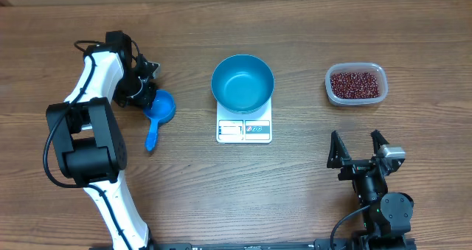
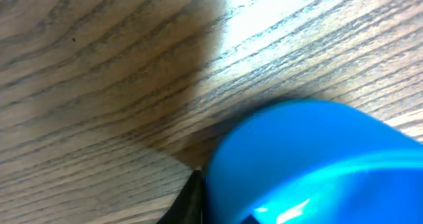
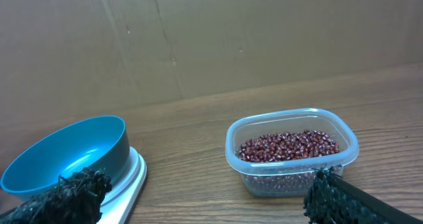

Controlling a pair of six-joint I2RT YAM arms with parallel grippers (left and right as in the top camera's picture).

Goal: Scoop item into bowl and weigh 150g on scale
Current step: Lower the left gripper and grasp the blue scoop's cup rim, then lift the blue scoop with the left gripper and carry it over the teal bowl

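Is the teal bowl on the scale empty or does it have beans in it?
Empty: the bowl shows only bare teal inside; the beans are in the clear tub.

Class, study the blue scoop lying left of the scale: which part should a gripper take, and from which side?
The scoop's handle, from above, jaws across its narrow width: it lies flat on the table, straight and slim, whereas the cup is round and wide.

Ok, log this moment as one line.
left hand: shut on scoop | right hand: open, empty | bowl: empty, on scale | beans: in tub | scooping: not yet begun
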